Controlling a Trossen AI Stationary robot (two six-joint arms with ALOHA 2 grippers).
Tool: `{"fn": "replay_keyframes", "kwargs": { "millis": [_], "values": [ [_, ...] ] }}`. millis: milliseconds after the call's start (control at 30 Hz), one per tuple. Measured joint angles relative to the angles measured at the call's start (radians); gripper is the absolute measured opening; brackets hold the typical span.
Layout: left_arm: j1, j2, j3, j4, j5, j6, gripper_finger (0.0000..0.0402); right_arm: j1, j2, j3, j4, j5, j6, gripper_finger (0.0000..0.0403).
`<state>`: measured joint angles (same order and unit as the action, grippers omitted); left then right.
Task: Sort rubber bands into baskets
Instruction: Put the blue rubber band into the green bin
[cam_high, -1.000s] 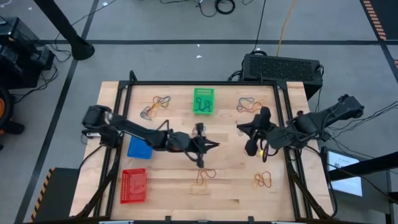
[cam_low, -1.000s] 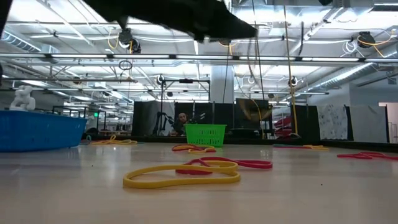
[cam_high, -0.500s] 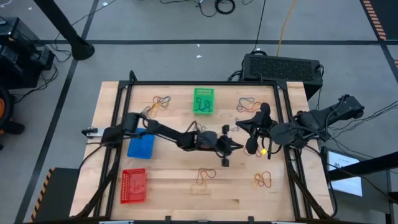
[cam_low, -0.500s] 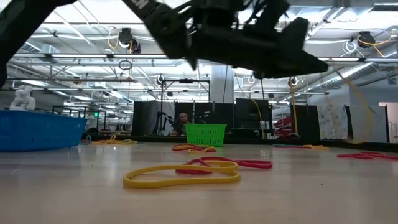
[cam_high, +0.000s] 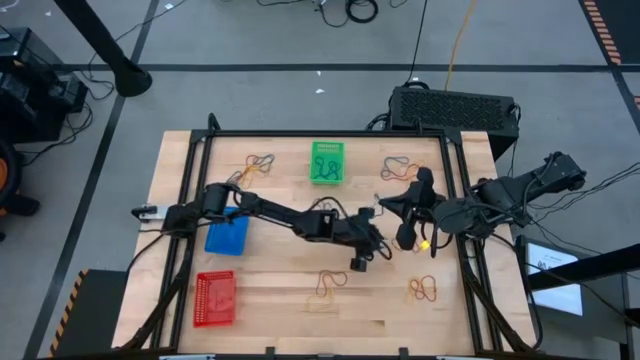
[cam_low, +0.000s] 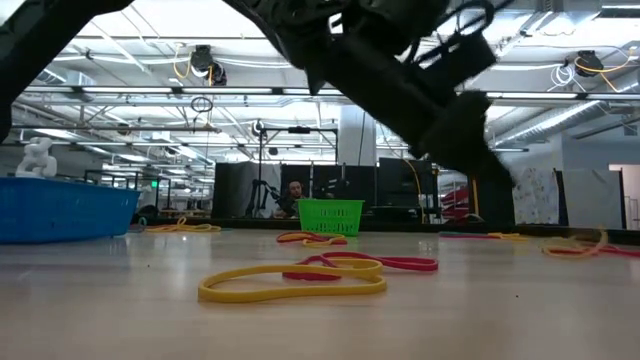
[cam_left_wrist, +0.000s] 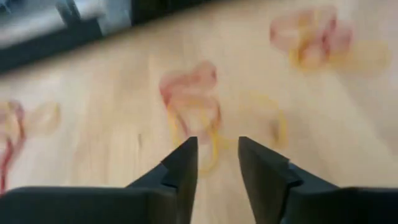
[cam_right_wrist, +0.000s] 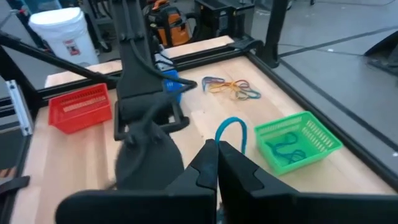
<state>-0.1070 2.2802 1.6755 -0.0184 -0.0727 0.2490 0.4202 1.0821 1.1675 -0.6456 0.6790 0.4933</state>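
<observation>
Low view: a yellow band (cam_low: 290, 283) lies nearest on the counter (cam_low: 120, 310), overlapped by a red band (cam_low: 365, 265). The blue basket (cam_low: 62, 210) stands at the left edge of this view. The green basket (cam_low: 330, 216) stands far across the counter. The left arm crosses overhead as a dark mass.

High view: the red basket (cam_high: 214, 298) sits at the front left of the counter (cam_high: 270, 320), with the blue basket (cam_high: 226, 236) just behind it. A band cluster (cam_high: 327, 284) lies front centre; a second cluster (cam_high: 424, 291) lies front right. The left pincer (cam_high: 372, 246) is extended across to mid-counter, close to the right pincer (cam_high: 413, 215). The green basket (cam_high: 326, 161) stands at the back centre and contains dark bands. Further clusters lie at the back left (cam_high: 250, 168) and back right (cam_high: 397, 168).

Left wrist view: the left pincer (cam_left_wrist: 217, 163) is released, with a clear gap between its fingers (cam_left_wrist: 184, 163). Blurred red and yellow bands (cam_left_wrist: 193, 106) lie on the counter just beyond it.

Right wrist view: the right pincer (cam_right_wrist: 216, 163) is clenched, fingers pressed together, with a blue-green loop (cam_right_wrist: 231, 129) rising at its tip. The green basket (cam_right_wrist: 297, 140) lies beyond.
</observation>
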Motion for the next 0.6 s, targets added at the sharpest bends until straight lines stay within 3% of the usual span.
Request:
{"fn": "replay_keyframes", "kwargs": {
  "millis": [267,467,600],
  "values": [
    [0.000,-0.004,0.147,-0.599,-0.016,0.000,0.0153,0.000,0.000,0.000,-0.032,-0.001,0.044,0.0000],
    [-0.021,-0.074,0.161,-1.024,-0.020,-0.077,0.0153,-0.018,0.000,0.000,-0.036,0.001,0.048,0.0000],
    [-0.046,-0.111,0.154,-1.243,-0.080,-0.168,0.0152,-0.054,0.001,0.000,-0.037,0.027,0.049,0.0000]
  ]
}}
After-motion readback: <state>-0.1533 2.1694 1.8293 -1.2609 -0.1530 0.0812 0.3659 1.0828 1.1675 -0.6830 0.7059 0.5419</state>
